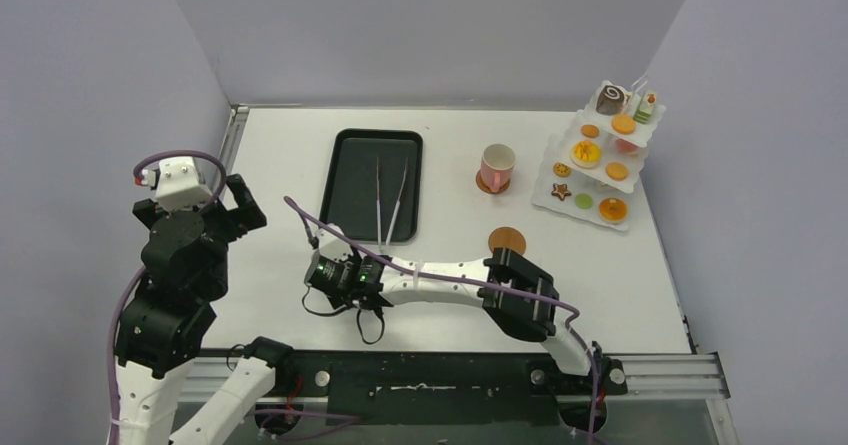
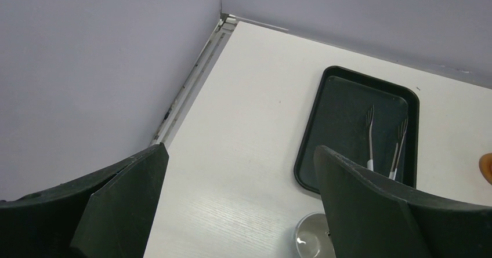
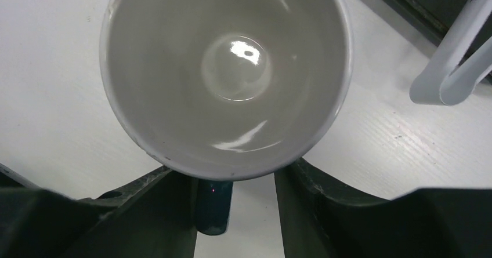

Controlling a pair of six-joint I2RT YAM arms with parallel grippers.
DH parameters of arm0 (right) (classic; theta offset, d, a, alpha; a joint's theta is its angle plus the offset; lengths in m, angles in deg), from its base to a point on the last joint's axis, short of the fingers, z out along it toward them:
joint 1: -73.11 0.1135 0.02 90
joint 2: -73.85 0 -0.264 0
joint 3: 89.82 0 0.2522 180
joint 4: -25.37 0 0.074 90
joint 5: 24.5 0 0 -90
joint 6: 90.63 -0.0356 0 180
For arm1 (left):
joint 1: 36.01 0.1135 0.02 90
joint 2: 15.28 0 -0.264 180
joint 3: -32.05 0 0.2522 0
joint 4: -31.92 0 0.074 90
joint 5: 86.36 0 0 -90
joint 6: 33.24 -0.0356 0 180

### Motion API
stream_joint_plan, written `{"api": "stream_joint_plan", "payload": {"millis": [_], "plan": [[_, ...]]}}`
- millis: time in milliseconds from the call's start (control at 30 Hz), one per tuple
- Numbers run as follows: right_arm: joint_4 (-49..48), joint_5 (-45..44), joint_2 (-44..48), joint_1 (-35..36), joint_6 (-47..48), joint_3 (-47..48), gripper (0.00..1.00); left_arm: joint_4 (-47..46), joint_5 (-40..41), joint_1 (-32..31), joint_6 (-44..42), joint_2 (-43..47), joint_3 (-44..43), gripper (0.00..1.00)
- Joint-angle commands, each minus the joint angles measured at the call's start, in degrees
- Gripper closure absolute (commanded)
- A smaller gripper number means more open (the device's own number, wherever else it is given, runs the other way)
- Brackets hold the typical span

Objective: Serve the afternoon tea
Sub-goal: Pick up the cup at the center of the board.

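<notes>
The blue cup, white inside, stands on the table just in front of the tray. Its dark blue handle lies between the fingers of my right gripper. The left finger touches the handle and a gap shows on the right side, so the jaws are open around it. In the top view my right gripper hides the cup. The cup's rim shows in the left wrist view. The pink cup stands on a brown coaster. Toy pastries sit on a white tiered stand. My left gripper is open, empty and raised at the left.
A black tray holds long metal tongs, whose looped end lies close to the blue cup. An empty brown coaster lies right of the tray. Grey walls close the back and sides.
</notes>
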Motion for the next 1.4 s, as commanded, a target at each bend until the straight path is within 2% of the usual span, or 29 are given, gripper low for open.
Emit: {"api": "stream_joint_plan", "payload": {"millis": [0, 167, 267, 467, 633, 1000, 1367], "plan": [[-1.96, 0.52, -1.43, -1.07, 0.98, 2.82, 0.55, -4.47, -0.98, -0.33, 0.09, 0.2, 0.34, 0.03], [-3.12, 1.39, -2.18, -1.22, 2.33, 3.07, 0.59, -5.34, -1.29, -0.33, 0.0, 0.04, 1.4, 0.03], [-3.65, 1.26, -2.33, -1.33, 2.94, 3.07, 0.65, -5.51, -1.61, -0.33, 0.0, -0.03, 2.09, 0.03], [-4.72, 1.09, -1.41, -1.35, 4.64, 2.56, 0.86, -6.27, -1.58, -0.33, -0.35, -0.05, 3.04, 0.03], [-7.33, 0.79, 2.38, -1.17, 6.42, -0.49, 1.0, -6.82, -1.83, -0.42, -0.6, -0.35, 4.04, 0.03], [-12.68, -0.57, 16.03, -0.9, 8.31, -13.64, 1.0, -8.17, -6.36, -0.41, -1.03, -1.52, 6.05, 0.03], [-10.05, -4.87, 31.42, -0.91, 5.49, -25.67, 1.0, -12.34, -21.5, -0.42, -0.2, -1.11, 9.69, 0.03]]}}
